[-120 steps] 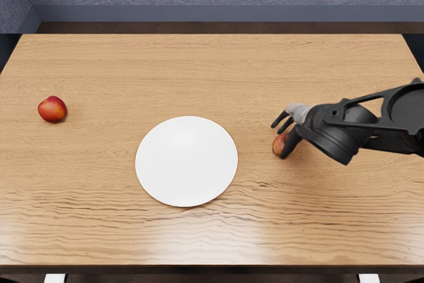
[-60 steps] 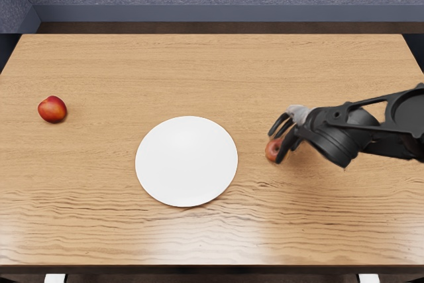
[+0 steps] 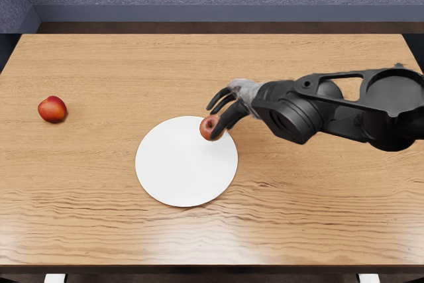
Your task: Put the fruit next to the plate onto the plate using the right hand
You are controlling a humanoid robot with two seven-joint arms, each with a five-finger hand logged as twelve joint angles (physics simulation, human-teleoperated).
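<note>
Fruit (image 3: 210, 128) that lay on the table (image 3: 318, 217) right of the plate (image 3: 179, 170) a second ago now rides in the right hand (image 3: 232, 105), whose fingers (image 3: 228, 118) are curled around it, at the plate's upper right rim. Whether it hangs just above the plate or already touches it is hard to tell from this angle. The carry looks nearly done, with only the release left. A second fruit (image 3: 52, 109) lies far to the left, unmoved.

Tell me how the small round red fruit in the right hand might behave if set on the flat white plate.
The small round red fruit looks ball-shaped, so it may roll. The flat white plate shows no raised rim, so probably little would stop it.
</note>
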